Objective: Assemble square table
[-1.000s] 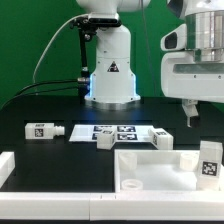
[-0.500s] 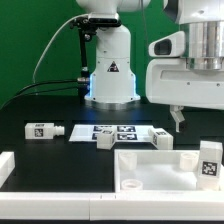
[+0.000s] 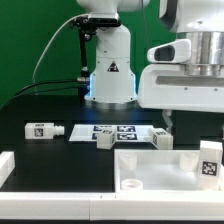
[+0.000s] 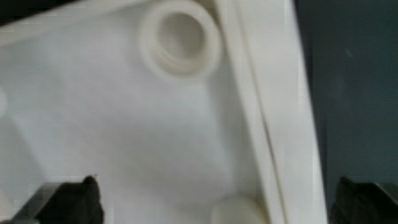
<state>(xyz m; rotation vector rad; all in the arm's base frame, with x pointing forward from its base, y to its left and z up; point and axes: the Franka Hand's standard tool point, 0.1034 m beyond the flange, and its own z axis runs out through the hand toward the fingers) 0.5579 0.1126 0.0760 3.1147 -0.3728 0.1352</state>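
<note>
Frontal exterior; wrist close above tabletop (image 4: 107,140)

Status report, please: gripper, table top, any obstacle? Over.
Gripper open, empty, over table top rim. Table top lies flat, not gripped. One leg lies just beyond rim, possibly in the way.

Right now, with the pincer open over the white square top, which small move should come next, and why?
Probably move the pincer across to the tagged leg beside the marker board and lower it until its fingers straddle that leg, then close. In the wrist view the rim runs between the two open fingertips, nothing is held, and the pincer appears to hang just above the top.
</note>
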